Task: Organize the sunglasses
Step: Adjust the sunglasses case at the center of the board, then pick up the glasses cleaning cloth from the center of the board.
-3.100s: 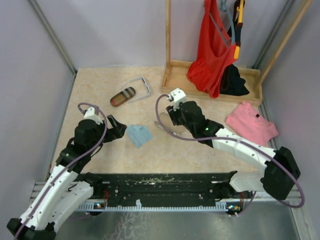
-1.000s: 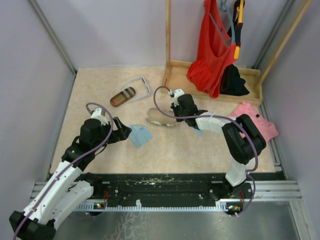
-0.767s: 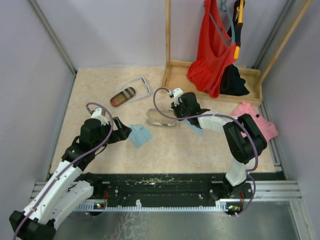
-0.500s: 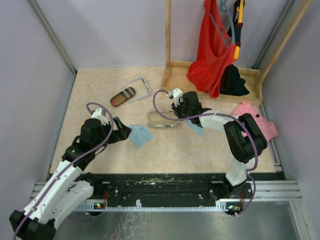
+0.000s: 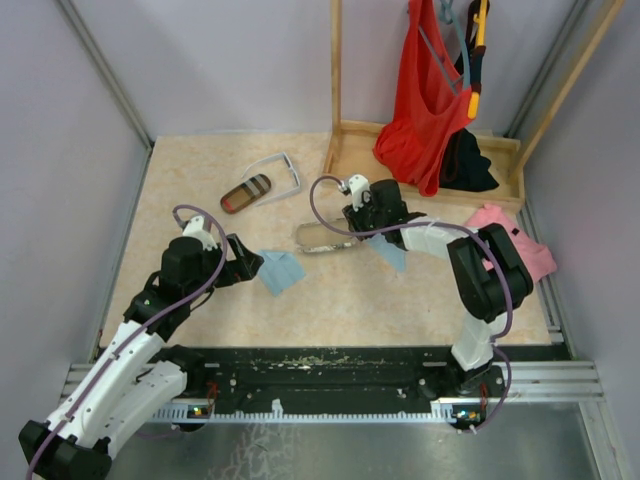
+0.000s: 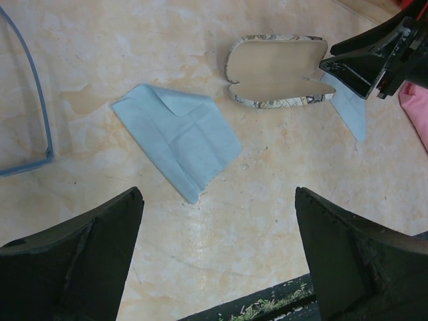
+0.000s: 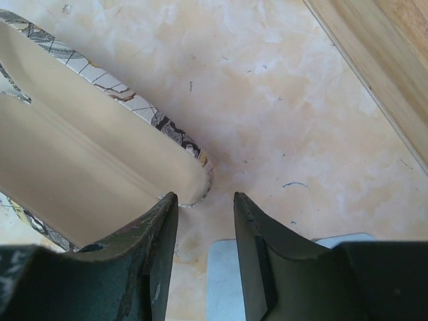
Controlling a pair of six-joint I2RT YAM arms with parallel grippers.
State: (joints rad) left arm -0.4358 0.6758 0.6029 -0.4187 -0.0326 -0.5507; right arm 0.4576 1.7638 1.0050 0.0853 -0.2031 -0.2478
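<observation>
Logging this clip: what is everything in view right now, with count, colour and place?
sunglasses: one pair seen, white frame, far left of the table, beside the striped case
striped case: one, brown-striped, far left
patterned case: one, grey pattern with cream lining, lying open mid-table
cloths: two, light blue, one by the left arm, one partly under the right arm
rack: one, wooden, far right
red garment: one, hanging on the rack
black garment: one, on the rack's base
pink garment: one, on the table at right
table: one, beige marbled
left fingers: black, wide open, empty, facing the left cloth
right fingers: black, slightly apart, empty, at the open case's end
</observation>
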